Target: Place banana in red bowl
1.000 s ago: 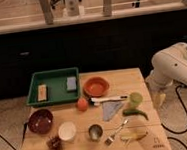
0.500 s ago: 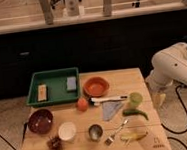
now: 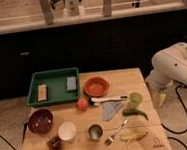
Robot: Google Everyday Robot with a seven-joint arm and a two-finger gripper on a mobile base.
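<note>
Currently the banana [image 3: 133, 135] lies flat on the wooden surface [image 3: 132, 78], well in front of the red bowl [image 3: 96, 86] and a bit to its right. The claw [image 3: 160, 98] hangs past the surface edge, well right of the red bowl, holding nothing visible. Open or closed: can't tell.

I can read no words, numbers or brand names anywhere here. A small dark mark [image 3: 156, 144] sits on the near right corner of the wooden table [image 3: 132, 78], but I cannot make out what it says. My gripper [image 3: 160, 100] hangs just off the table's right edge and carries no lettering I can read.
</note>
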